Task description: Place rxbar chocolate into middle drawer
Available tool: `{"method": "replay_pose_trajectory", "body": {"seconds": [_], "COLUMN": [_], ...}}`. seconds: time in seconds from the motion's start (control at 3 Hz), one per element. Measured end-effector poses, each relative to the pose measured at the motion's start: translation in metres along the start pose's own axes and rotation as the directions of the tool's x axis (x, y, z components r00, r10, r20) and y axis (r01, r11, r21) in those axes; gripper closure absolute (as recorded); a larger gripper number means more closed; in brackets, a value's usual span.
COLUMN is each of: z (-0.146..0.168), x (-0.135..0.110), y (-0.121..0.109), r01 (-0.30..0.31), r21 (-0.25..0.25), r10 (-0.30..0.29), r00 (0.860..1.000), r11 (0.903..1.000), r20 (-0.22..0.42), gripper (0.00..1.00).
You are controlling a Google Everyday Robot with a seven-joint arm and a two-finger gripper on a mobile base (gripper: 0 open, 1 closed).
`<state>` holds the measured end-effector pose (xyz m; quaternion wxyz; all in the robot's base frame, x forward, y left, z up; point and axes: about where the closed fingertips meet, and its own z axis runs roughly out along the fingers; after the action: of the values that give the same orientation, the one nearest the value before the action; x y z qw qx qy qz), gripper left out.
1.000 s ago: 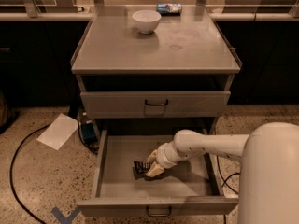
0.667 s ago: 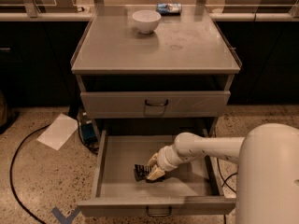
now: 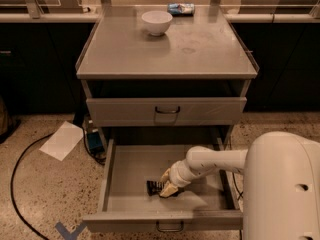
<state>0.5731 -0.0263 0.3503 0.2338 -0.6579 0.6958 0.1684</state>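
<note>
The middle drawer [image 3: 129,170] of the grey cabinet stands pulled fully out, its dark wire handle [image 3: 170,228] showing at the bottom of the front panel. The white arm [image 3: 216,161] reaches in from the right side, over the drawer's right wall, and slopes down toward the drawer floor. At its end the gripper [image 3: 165,183] sits low inside the drawer, a little right of centre and nearer the front wall than the back. Its two tan fingers [image 3: 168,190] are opening at the right end of the rxbar chocolate [image 3: 154,186], one on each side of the bar. The dark wrapped bar sticks out to the left of the fingers and lies flat, on or just above the drawer floor; which of the two cannot be told.

The upper drawer [image 3: 200,111] is shut, directly under the worktop [image 3: 165,51]. On the worktop a white bowl [image 3: 156,22] stands near the back edge, left of centre. A blue-and-white packet [image 3: 181,8] lies at the back edge, just right of the bowl and apart from it.

On the speckled floor to the left of the cabinet lie a sheet of white paper [image 3: 62,140] and a black cable [image 3: 14,184].
</note>
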Motion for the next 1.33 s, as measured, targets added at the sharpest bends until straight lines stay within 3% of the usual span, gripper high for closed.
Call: {"method": "replay_pose_trajectory", "body": {"seconds": [1.0, 1.33], "z": [0.0001, 0.0001], "x": [0.0000, 0.0000], "y": [0.0001, 0.0001], "r01": [0.000, 0.000], "r21": [0.000, 0.000], "r10": [0.000, 0.000], "r00": [1.000, 1.000], "r11": [1.0000, 1.0000], "r20": [0.000, 0.000], "gripper": [0.12, 0.00]}}
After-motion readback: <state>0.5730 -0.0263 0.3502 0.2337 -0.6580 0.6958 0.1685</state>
